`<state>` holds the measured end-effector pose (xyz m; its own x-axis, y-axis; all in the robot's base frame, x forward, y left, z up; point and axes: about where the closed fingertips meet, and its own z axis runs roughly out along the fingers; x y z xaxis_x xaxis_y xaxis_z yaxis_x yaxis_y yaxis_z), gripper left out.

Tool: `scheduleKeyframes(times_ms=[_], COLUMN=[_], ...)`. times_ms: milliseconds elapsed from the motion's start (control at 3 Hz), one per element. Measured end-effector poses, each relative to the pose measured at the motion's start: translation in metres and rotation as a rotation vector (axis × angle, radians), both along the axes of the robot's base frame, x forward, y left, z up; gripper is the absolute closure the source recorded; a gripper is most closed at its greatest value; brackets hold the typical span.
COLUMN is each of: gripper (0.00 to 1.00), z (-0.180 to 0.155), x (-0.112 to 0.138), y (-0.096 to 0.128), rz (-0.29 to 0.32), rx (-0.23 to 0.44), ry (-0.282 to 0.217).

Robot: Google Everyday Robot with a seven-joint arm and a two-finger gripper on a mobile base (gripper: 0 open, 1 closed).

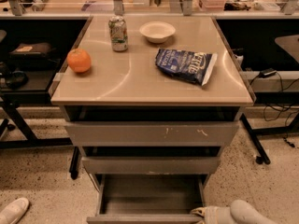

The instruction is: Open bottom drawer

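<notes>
The bottom drawer [149,196] stands pulled out of the cabinet, its shallow grey box body showing, with its narrow front [140,218] at the lower edge of the camera view. My gripper [202,212] is at the right end of that front, at the bottom of the view, with the pale arm [243,213] running off to the right. Above the drawer are the mid-width grey front [150,165] and the widest grey front [152,133] with pale scratch marks; both are pushed in.
On the beige top [140,85] lie an orange [79,60], a can [118,33], a white bowl [157,31] and a blue chip bag [185,65]. Black desks and table legs flank both sides. A white shoe [13,211] is on the floor at lower left.
</notes>
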<state>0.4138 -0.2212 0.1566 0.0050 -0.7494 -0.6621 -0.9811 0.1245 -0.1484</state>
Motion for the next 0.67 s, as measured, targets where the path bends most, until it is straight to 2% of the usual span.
scheduleKeyframes(times_ms=[333,667], gripper=[0.10,0.00], z=[0.0000,0.0000], x=[0.0000,0.0000], y=[0.0000,0.0001], rz=[0.000,0.000], rx=[0.000,0.000], ry=[0.000,0.000])
